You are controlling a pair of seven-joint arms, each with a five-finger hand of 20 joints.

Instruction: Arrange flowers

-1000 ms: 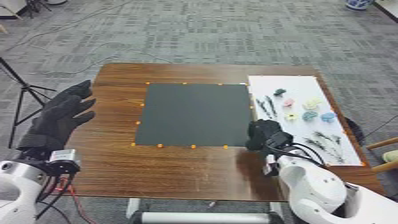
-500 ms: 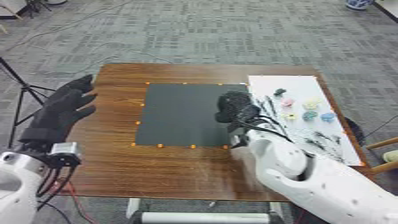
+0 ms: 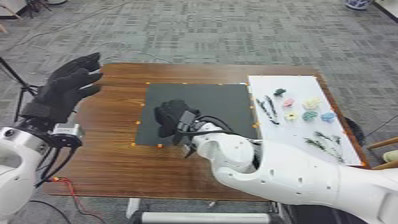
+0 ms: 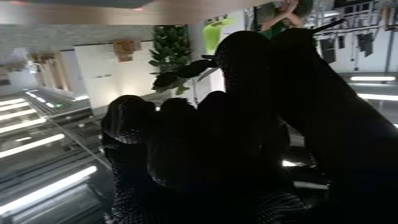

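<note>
In the head view my right hand (image 3: 174,114) is over the left part of the black board (image 3: 209,102). The right wrist view has my right hand (image 4: 240,115) pinching a dark leafy sprig (image 4: 185,70) between thumb and finger, its thin stem poking out past the fingertips. My left hand (image 3: 67,85) stands open at the table's left edge. On the white sheet (image 3: 258,85) lie a pink flower (image 3: 288,102), a cream flower (image 3: 311,104), a yellow flower (image 3: 290,116), a teal flower (image 3: 309,115), a blue flower (image 3: 328,117) and green sprigs (image 3: 324,142).
Small orange markers edge the board and sheet on the brown table (image 3: 115,165). Dark slender pieces (image 3: 268,109) and a dark green piece (image 3: 280,92) also lie on the sheet. A tripod (image 3: 27,87) stands at the left, and a chair (image 3: 389,156) at the right.
My right hand has swung left from beside the white sheet, across to the left part of the black board. My left hand has risen slightly and moved a little forward.
</note>
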